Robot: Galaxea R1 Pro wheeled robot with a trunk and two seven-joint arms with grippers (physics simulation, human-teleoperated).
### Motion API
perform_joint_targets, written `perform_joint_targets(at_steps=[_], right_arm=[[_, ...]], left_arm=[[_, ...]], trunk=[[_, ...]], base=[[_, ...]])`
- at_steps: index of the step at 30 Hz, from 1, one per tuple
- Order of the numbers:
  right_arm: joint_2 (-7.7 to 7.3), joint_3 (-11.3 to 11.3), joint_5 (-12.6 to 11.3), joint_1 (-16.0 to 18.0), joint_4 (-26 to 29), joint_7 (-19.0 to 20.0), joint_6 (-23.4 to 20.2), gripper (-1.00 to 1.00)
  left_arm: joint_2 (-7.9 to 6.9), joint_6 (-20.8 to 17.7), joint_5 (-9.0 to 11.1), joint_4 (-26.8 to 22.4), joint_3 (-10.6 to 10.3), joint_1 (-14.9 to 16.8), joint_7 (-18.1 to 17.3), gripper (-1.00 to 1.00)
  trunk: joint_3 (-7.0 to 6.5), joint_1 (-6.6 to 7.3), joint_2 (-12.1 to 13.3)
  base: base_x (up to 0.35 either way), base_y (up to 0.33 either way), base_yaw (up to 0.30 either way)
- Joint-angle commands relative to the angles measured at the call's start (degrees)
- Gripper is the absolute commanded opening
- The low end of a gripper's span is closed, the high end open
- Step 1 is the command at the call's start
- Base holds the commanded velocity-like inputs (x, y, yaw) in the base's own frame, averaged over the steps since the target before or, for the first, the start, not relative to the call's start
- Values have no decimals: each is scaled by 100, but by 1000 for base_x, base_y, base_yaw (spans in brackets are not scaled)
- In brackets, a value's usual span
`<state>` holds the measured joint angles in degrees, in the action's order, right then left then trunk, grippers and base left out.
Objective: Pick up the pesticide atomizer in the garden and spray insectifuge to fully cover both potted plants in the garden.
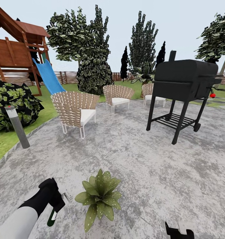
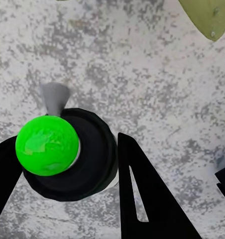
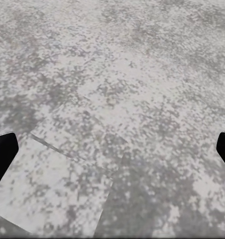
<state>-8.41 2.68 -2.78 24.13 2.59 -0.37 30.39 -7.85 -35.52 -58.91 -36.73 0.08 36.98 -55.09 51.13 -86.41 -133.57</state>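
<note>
Now the left gripper (image 1: 56,203) is closed around the pesticide atomizer (image 1: 52,217), so the picking-up part looks done and the spraying part is in hand. The bottle hangs just over the stone patio (image 1: 152,172), near its close edge, and its little grey nozzle pokes toward one potted plant (image 1: 98,196) right beside it. In the left wrist view the bottle (image 2: 67,154) sits snug between the two dark fingers (image 2: 147,199). I think the next move is to aim the nozzle at the leaves and spray all over them. The right gripper (image 1: 179,232) holds nothing, and its fingers are spread wide. Nothing blocks this plant. Farther off stand a grey lamp post (image 1: 17,126), white chairs (image 1: 76,111), a black grill (image 1: 184,89) and a slide (image 1: 47,76).
</note>
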Motion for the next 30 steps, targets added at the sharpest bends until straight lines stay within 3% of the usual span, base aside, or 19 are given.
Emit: perform_joint_targets(at_steps=[1,6,12,14,16,22,30], right_arm=[[3,22,-20,4,-4,18,20,100],[6,22,-20,4,-4,17,20,100],[6,22,-20,4,-4,19,20,100],[6,22,-20,4,-4,19,20,100],[6,22,-20,4,-4,14,20,100],[-14,24,-10,4,-17,11,36,100],[-20,29,-3,4,-20,5,37,100]], left_arm=[[-2,-34,-24,-9,1,3,-37,-100],[-5,-34,-24,-16,1,6,-37,-100],[-52,-34,-32,-14,-2,7,7,-100],[-62,-39,-32,22,-12,5,128,-100],[-66,-53,-15,72,-2,3,506,-100],[-46,-60,-7,86,1,-62,684,-100],[6,-52,13,89,1,-176,698,-100]], trunk=[[34,-21,-44],[169,-131,-245],[224,-131,-245],[242,-131,-245],[260,-131,-245],[278,-131,-245],[278,-131,-245]], base=[[0,0,0],[0,0,0],[0,0,0],[0,0,0],[94,72,0],[213,174,0],[20,17,0]])
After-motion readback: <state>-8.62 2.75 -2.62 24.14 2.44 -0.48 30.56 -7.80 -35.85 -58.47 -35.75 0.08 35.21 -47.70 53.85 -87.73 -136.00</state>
